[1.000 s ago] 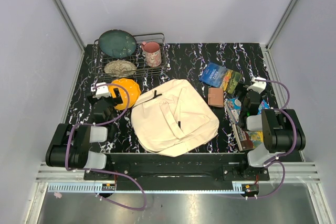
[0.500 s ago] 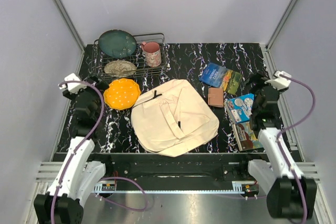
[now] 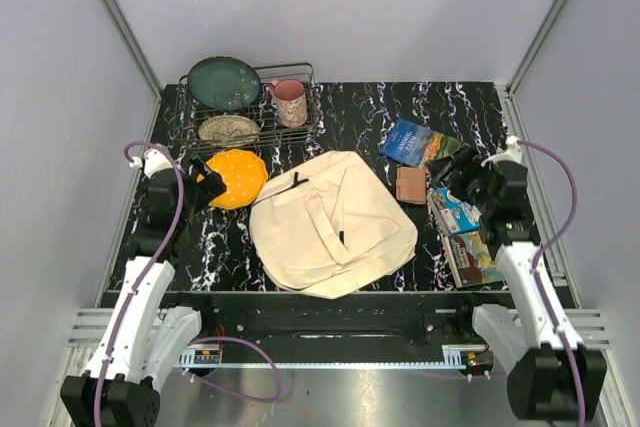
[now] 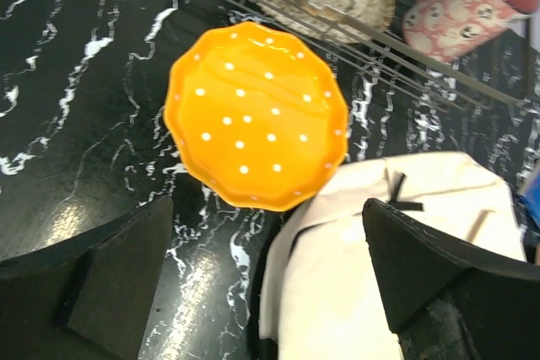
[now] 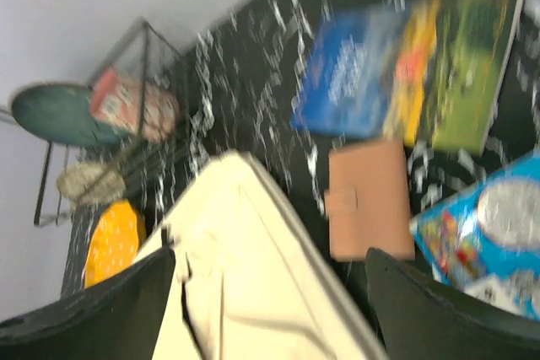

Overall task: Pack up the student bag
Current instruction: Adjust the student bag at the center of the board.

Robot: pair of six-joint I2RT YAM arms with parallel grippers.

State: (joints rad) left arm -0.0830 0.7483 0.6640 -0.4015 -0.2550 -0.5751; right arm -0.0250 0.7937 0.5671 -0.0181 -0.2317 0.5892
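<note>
The student bag [image 3: 330, 222], cream canvas with black buckles, lies flat in the middle of the table. My left gripper [image 3: 203, 184] hovers open at its upper left, over the edge of an orange dotted plate [image 3: 236, 175]. In the left wrist view the bag's corner [image 4: 396, 276] lies between the open fingers [image 4: 110, 292], nothing held. My right gripper [image 3: 455, 172] is open above the items right of the bag. In the blurred right wrist view the bag [image 5: 253, 292] and a brown wallet [image 5: 367, 200] lie below the spread fingers [image 5: 447, 309].
A blue book [image 3: 422, 145], the brown wallet [image 3: 411, 185], a blue packet [image 3: 455, 209] and another book [image 3: 475, 259] lie right of the bag. A wire rack [image 3: 300, 132] at the back left holds a green plate [image 3: 223, 82], a speckled plate [image 3: 228, 129] and a pink mug [image 3: 290, 102].
Both arms unfolded from their rest pose and stretched out, then swung inward towards the bag. Both grippers stayed open. Nothing on the table moved.
</note>
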